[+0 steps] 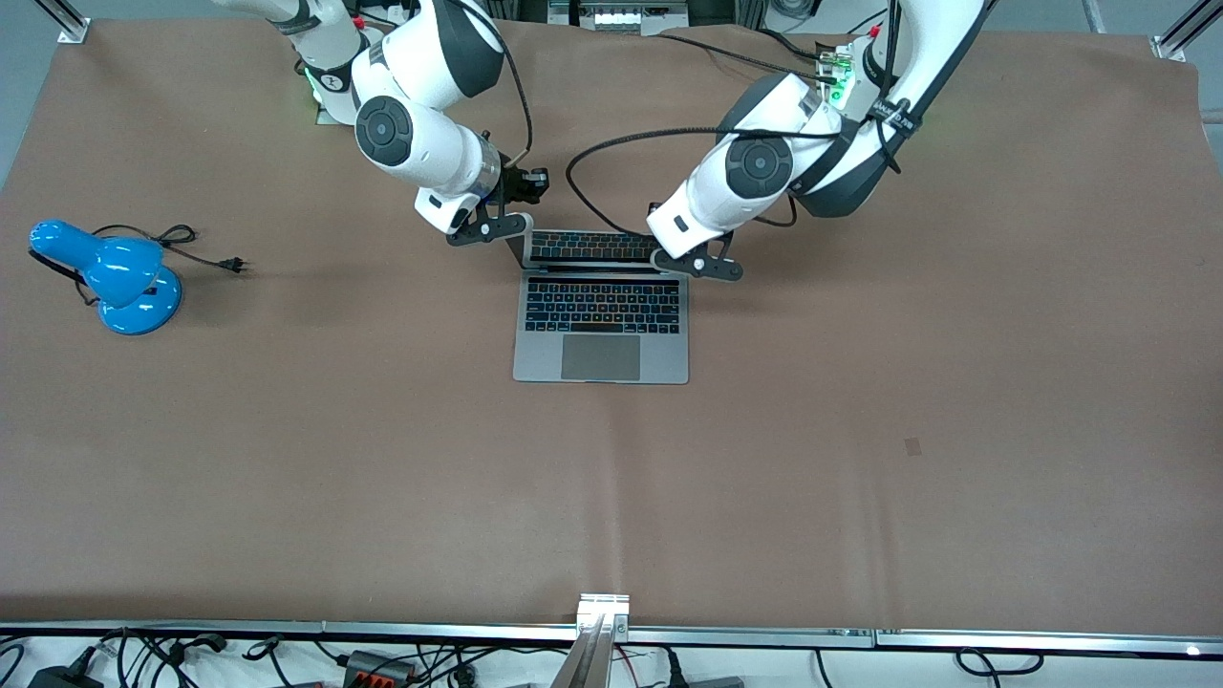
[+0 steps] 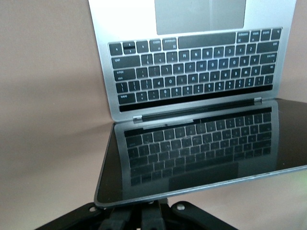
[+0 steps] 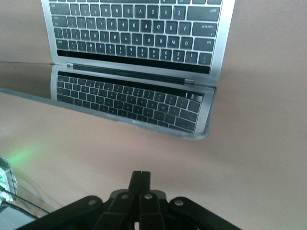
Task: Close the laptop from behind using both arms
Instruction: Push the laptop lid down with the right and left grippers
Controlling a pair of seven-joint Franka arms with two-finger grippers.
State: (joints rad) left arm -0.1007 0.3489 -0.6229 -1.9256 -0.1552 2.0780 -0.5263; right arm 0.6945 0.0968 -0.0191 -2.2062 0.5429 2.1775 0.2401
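Observation:
The silver-grey laptop [image 1: 602,330] lies open in the middle of the table, its dark screen [image 1: 592,247] tilted up and facing the front camera. In the left wrist view the screen [image 2: 192,153] mirrors the black keyboard [image 2: 192,72]. My left gripper [image 1: 696,264] is shut, and its fingers [image 2: 142,208] sit tucked against the lid's top edge, by the corner toward the left arm's end. My right gripper [image 1: 489,230] is also shut and hangs by the lid's corner toward the right arm's end. There its fingertips [image 3: 141,176] stand clear of the lid edge [image 3: 144,125], with bare cloth between.
A blue desk lamp [image 1: 115,277] with a loose black cord [image 1: 191,244] lies toward the right arm's end of the table. Brown cloth [image 1: 860,430] covers the table. A metal rail [image 1: 602,621] and cables run along the edge nearest the front camera.

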